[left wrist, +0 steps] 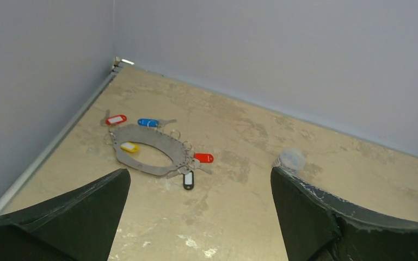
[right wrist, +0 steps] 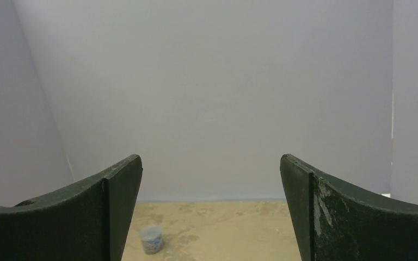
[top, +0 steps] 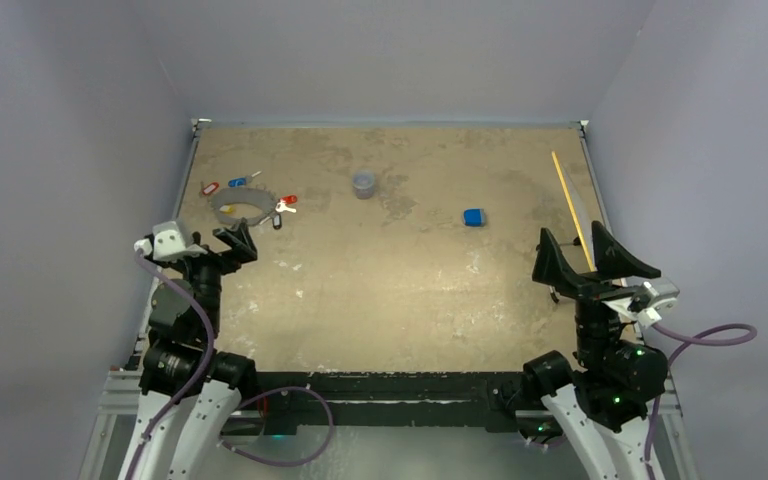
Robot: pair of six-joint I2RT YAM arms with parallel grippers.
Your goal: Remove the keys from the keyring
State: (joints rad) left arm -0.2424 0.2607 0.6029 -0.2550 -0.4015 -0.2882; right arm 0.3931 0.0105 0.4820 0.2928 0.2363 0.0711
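Left tool: released, fingers spread wide, carrying nothing, just near of the keyring.
Right tool: released too, well apart at the near right.
Keyring: flat on the desk, far left.
Keys: fanned round its rim.
My approach: I'd come down low on the black-tagged key and grip the tag, not the ring.

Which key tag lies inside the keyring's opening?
The yellow tag, inside the keyring. The blue tag, black tag and both red tags lie outside it.
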